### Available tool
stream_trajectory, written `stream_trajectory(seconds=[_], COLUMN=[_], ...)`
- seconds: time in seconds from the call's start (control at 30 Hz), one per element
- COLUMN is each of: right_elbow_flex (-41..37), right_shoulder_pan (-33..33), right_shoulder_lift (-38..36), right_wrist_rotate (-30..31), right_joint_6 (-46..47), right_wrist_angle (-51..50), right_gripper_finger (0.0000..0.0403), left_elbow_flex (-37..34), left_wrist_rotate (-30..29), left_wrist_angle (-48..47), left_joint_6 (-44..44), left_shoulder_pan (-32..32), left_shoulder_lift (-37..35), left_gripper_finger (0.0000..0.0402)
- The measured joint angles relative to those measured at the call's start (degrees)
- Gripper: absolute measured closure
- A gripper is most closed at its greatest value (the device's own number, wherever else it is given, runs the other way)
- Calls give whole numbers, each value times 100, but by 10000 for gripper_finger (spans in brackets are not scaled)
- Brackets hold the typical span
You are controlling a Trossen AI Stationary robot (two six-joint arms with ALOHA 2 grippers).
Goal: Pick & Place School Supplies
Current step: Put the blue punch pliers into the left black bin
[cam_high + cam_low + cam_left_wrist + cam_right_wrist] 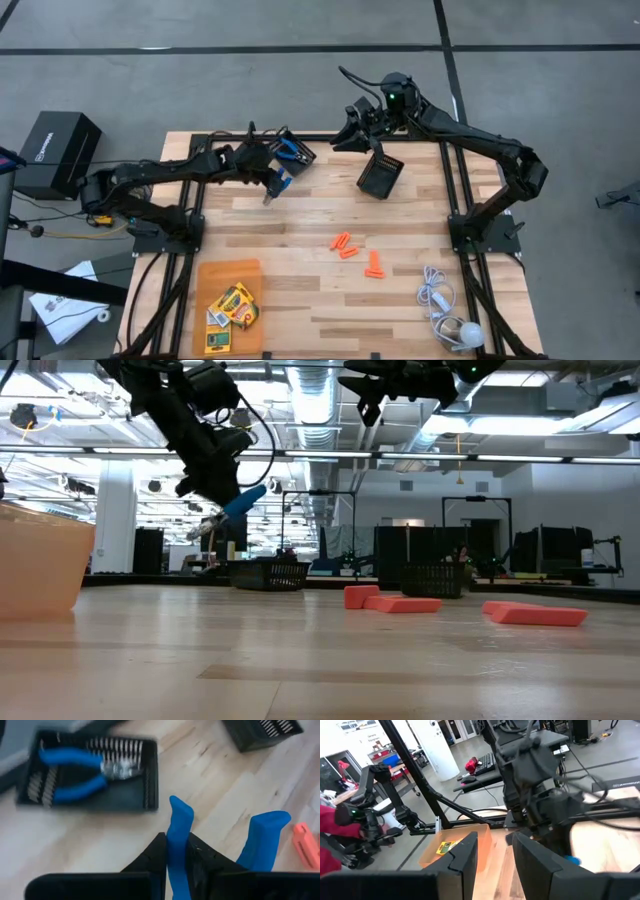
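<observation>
My left gripper (175, 865) clamps blue-handled pliers (177, 835); I'd centre over the mesh bin (150, 775) before releasing.

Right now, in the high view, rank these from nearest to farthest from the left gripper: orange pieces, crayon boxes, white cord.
From the left gripper:
1. orange pieces, mid-table.
2. crayon boxes, in the orange tray at the table's near-left corner.
3. white cord, at the near-right corner.

Past the parted right gripper (495, 857), an orange tray (451, 851) with a crayon box (445, 848) lies beyond the left arm (540, 785).
</observation>
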Motion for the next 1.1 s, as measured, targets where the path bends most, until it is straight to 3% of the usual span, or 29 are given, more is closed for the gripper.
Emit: stream_trajectory(seconds=[0.53, 0.83, 1.1], right_elbow_flex=[0, 0, 0], right_shoulder_pan=[42, 31, 7], right_shoulder_lift=[0, 0, 0], right_wrist_rotate=[345, 599, 790], right_joint_6=[491, 920, 1516], right_wrist_angle=[85, 165, 748], right_gripper_finger=[287, 287, 287], left_elbow_flex=[901, 937, 941], left_wrist_rotate=[502, 887, 1244], left_wrist_angle=[74, 528, 938], left_joint_6=[2933, 4036, 4827], left_shoulder_pan=[1320, 1517, 1515], left_shoulder_lift=[8, 167, 966], left_gripper_finger=[368, 368, 368])
